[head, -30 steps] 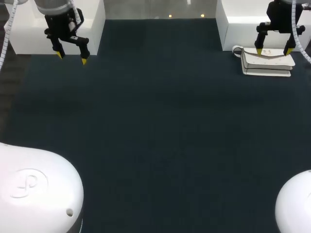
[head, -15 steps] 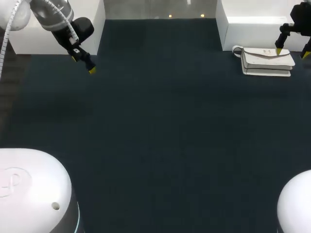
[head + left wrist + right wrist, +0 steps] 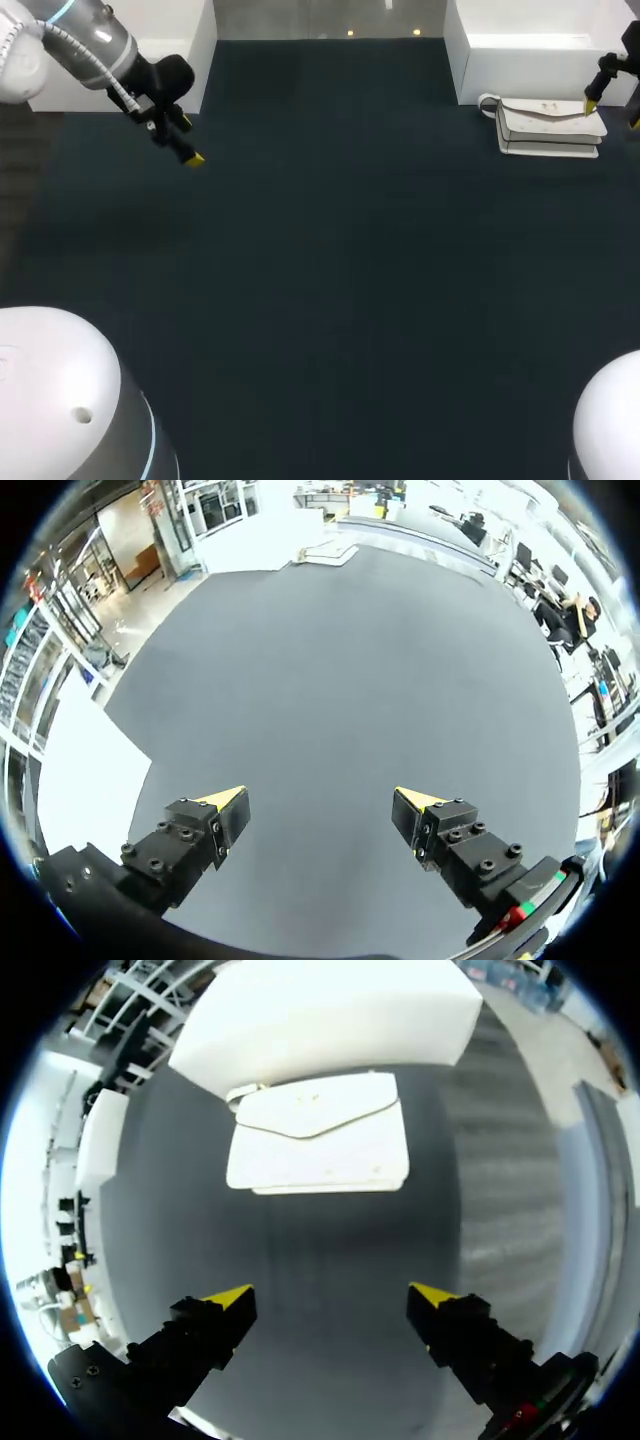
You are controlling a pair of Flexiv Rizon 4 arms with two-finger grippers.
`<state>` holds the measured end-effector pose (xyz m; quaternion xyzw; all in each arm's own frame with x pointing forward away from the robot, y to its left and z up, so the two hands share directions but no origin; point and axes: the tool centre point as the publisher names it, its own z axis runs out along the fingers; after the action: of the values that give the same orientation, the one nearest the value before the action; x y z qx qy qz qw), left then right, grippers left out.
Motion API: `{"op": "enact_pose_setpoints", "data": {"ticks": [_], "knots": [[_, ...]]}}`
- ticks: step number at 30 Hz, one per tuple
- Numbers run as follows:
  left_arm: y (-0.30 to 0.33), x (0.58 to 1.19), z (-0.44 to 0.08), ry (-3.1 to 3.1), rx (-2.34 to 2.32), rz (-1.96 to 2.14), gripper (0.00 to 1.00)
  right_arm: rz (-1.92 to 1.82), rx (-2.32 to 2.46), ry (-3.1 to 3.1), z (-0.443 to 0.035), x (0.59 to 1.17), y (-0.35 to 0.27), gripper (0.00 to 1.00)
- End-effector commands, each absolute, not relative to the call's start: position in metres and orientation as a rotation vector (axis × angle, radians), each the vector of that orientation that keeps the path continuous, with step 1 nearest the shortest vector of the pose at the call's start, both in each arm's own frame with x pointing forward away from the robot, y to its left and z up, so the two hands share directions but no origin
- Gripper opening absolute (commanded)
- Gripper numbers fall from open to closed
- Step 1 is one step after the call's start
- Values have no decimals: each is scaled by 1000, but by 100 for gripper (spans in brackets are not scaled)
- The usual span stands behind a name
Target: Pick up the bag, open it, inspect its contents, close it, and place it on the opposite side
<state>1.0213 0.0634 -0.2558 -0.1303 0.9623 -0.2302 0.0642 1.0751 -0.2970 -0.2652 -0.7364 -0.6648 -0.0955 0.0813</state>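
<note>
The white flap bag (image 3: 548, 126) lies flat at the table's back right, against a white block. In the right wrist view the bag (image 3: 320, 1142) is ahead of my right gripper (image 3: 330, 1296), which is open and apart from it, with only dark table between the fingers. In the head view my right gripper (image 3: 613, 110) hangs at the bag's right end, partly cut off by the edge. My left gripper (image 3: 188, 152) is at the back left, far from the bag, turned sideways. The left wrist view shows this left gripper (image 3: 320, 800) open over bare dark table.
White blocks stand at the back left (image 3: 185, 45) and back right (image 3: 520, 60) corners. The dark table surface (image 3: 330, 280) stretches between the arms. My arms' white bases (image 3: 60, 390) fill the front corners.
My right gripper has slid rightward from over the bag to its right end. My left gripper has turned sideways and come a little forward and to the right. Both stay open.
</note>
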Motion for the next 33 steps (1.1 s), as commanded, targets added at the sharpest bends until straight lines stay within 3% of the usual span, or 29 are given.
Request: {"op": "enact_pose_setpoints", "data": {"ticks": [1,33], "knots": [[58,1029,-272,2853,-159,-951,100,-298,-2139,-1939,-275,1092,-308,100],[26,1052,-310,2869,-15,-1055,100,-309,-2118,-1833,-313,1148,-345,100]]}}
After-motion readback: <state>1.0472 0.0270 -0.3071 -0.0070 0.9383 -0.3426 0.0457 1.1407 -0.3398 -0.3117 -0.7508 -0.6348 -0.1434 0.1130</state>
